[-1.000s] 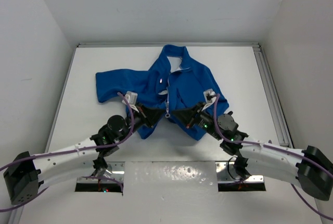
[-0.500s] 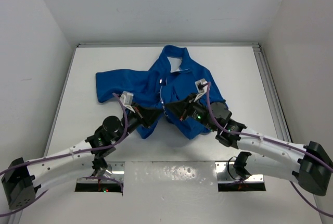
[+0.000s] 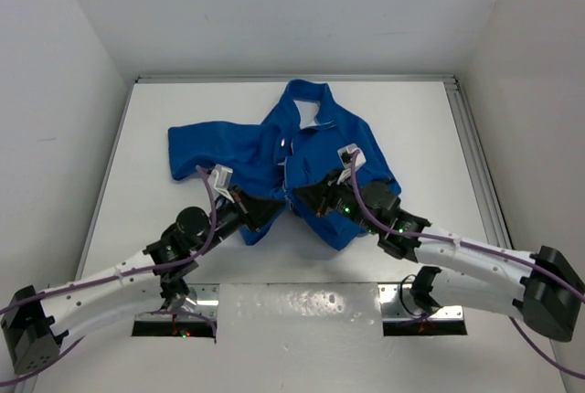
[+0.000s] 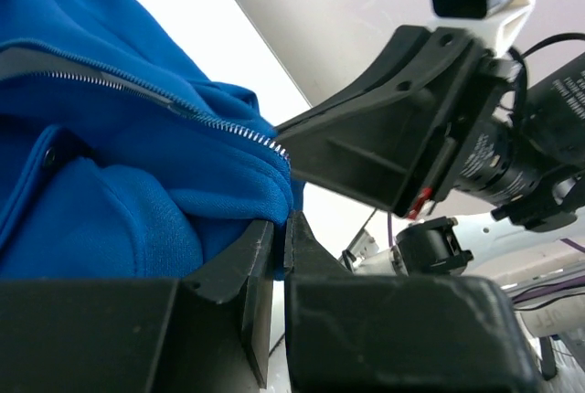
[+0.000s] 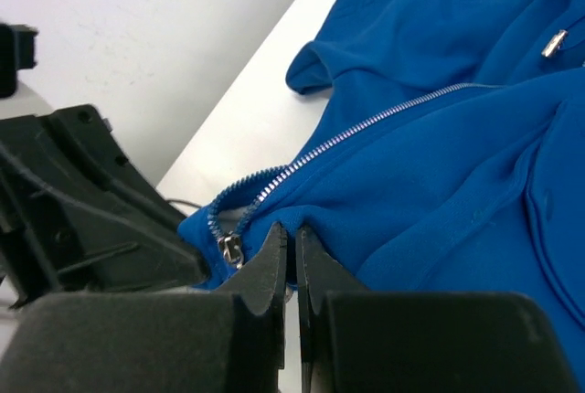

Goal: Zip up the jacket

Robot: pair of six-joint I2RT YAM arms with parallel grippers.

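My left gripper [image 4: 279, 239] and right gripper [image 5: 291, 249] grip jacket [image 3: 315, 142] hem.
Both jaws nearly closed, pinching blue fabric either side of the zipper [image 5: 366, 128] bottom.

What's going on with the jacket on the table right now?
Both arms are working on the blue jacket, which lies spread on the table. The left hand is closed on the fabric at the bottom of the front opening. The right hand pinches the hem close beside it. The zipper slider sits at the bottom end next to the right hand, so the jacket is not yet zipped up.
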